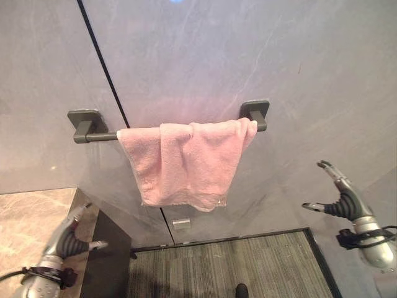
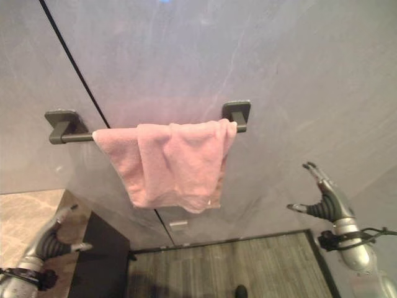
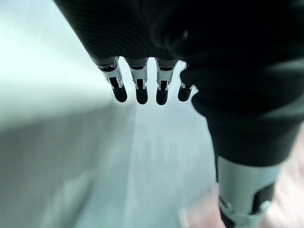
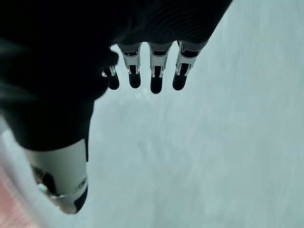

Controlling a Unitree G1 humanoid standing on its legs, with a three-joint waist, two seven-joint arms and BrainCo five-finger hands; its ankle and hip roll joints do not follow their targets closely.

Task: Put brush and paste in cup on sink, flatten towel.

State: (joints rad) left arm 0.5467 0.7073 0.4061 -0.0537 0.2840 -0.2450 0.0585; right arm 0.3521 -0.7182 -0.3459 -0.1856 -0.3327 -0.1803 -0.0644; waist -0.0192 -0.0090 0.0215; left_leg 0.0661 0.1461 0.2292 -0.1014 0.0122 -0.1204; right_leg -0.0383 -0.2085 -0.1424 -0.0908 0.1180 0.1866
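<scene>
While your right hand [image 1: 343,200] is hanging out at the lower right with its fingers [image 4: 154,71] stretched straight and spread from the thumb, it is gripping nothing at all, and the grey wall [image 1: 248,56] is sitting past its fingertips in the right wrist view. Your left hand [image 1: 73,234] is sitting low at the lower left, and its fingers [image 3: 140,80] are lined up straight in a row in the left wrist view, relaxed and holding nothing, with the thumb standing off to one side. You're keeping both hands well apart from the pink towel [image 1: 186,162], one on each side of it and lower down. That towel is draping over the dark towel bar [image 1: 93,136] on the wall, and it is looking bunched: it is crowding toward the bar's right bracket [image 1: 255,113], folds are overlapping in the middle, and a stretch of bare bar is showing between the cloth and the left bracket [image 1: 85,121]. Its lower edge is hanging unevenly, dipping lowest near the middle. Under your left hand a tan stone countertop [image 1: 28,217] is showing, with a dark cabinet side [image 1: 108,261] dropping beside it. Below the towel a grey striped floor mat [image 1: 229,267] is lying along the foot of the wall.
</scene>
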